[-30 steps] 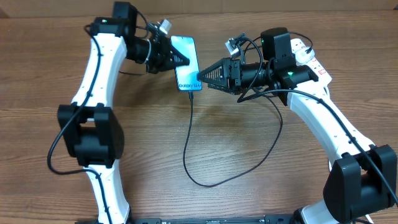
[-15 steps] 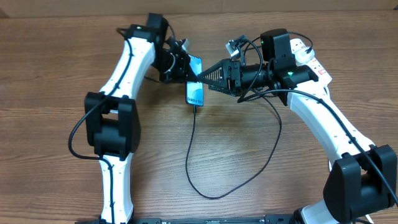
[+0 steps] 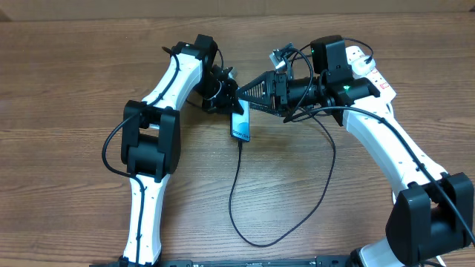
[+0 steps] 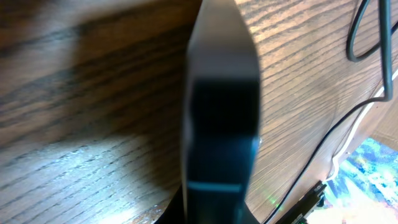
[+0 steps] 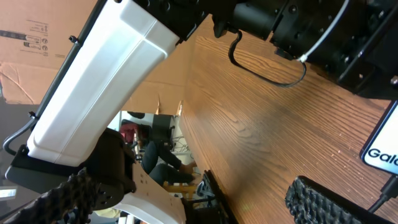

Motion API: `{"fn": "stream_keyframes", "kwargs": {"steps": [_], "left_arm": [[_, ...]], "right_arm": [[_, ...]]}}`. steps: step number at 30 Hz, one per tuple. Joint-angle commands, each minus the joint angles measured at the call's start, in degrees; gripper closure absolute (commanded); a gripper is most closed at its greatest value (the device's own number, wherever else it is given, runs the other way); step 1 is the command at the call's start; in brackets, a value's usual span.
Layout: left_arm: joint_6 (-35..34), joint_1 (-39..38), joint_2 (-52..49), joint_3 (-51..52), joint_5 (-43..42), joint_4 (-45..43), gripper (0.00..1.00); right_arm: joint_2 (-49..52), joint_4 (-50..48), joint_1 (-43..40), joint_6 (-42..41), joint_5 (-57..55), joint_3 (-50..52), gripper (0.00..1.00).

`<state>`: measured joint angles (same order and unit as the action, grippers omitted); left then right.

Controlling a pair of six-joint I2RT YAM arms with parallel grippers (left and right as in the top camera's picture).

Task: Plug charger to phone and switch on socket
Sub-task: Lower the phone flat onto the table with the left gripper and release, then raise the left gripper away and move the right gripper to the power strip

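Observation:
My left gripper [image 3: 230, 104] is shut on the phone [image 3: 240, 127] and holds it tilted on its edge above the table's middle. In the left wrist view the phone [image 4: 221, 112] is a dark, blurred slab seen edge-on. The charger's black cable [image 3: 236, 193] hangs from the phone's lower end, loops toward the front and runs up to the right. My right gripper [image 3: 245, 94] is open and empty, its tips just right of the phone's top. The right wrist view shows its open jaws [image 5: 199, 202] and the phone's corner [image 5: 382, 149]. The socket [image 3: 373, 73] lies at the back right, partly behind the right arm.
The white left arm [image 5: 106, 81] fills the upper left of the right wrist view, close to the right gripper. The cable's loop [image 3: 260, 241] lies on the wood table [image 3: 59, 89] near the front middle. Cardboard stands along the table's far edge.
My left arm has swung right and toward the front with the phone, turning it from face-up to on edge. The cable loop shifted right. The right arm has not moved.

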<state>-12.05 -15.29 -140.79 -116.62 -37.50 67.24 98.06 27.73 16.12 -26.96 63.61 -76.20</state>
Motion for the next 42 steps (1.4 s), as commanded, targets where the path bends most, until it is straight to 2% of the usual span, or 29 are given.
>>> {"fn": "stream_keyframes", "kwargs": {"steps": [1,4,8,11,17,23,28,32,33,34,35,38,42], "left_arm": [[-0.42,-0.07,-1.22,-0.15,-1.22,-0.17,0.96],[-0.42,-0.07,-1.22,-0.17,0.98,-0.17,0.95],[-0.42,-0.07,-1.22,-0.17,5.27,0.11,0.83],[-0.42,-0.07,-1.2,-0.17,7.61,0.46,0.82],[-0.42,-0.04,-1.18,-0.24,11.3,1.42,0.69],[-0.44,-0.04,-1.16,-1.4,17.22,3.96,0.64],[-1.18,-0.04,-0.79,-5.29,21.77,7.23,0.59],[-3.06,0.04,0.85,-10.62,28.04,10.49,0.54],[-3.21,0.09,2.08,-12.83,29.44,11.47,0.47],[-3.28,0.11,3.1,-14.32,30.14,11.98,0.37],[-3.28,0.15,4.13,-15.56,30.53,12.28,0.03],[-3.48,0.28,8.74,-19.1,30.67,12.02,0.0],[-6.97,0.37,16.09,-20.9,34.25,10.34,0.0]], "right_arm": [[0.11,-0.11,-0.02,0.46,-0.2,-0.68,0.02],[0.11,-0.13,-0.02,0.48,-0.2,-0.68,0.02],[0.11,-0.09,-0.02,0.46,-0.81,-0.68,0.02],[0.11,0.2,-0.02,0.48,-1.31,-0.68,0.01],[0.11,0.48,-0.02,0.48,-1.62,-0.68,0.01],[0.11,4.39,-0.02,0.46,-7.26,-0.68,0.0],[0.11,9.25,-0.02,6.34,-9.11,-0.68,0.0],[0.11,15.54,-0.2,6.47,-17.38,-1.16,0.0],[0.11,19.02,-0.17,6.95,-21.97,-2.23,0.0],[0.11,21.86,-0.17,7.91,-25.29,-3.45,0.0],[0.11,25.03,-0.2,8.46,-29.05,-5.01,0.0],[0.11,36.98,-0.55,9.22,-45.46,-12.81,0.0],[0.11,44.19,-2.32,9.22,-66.4,-21.62,0.0]]}}
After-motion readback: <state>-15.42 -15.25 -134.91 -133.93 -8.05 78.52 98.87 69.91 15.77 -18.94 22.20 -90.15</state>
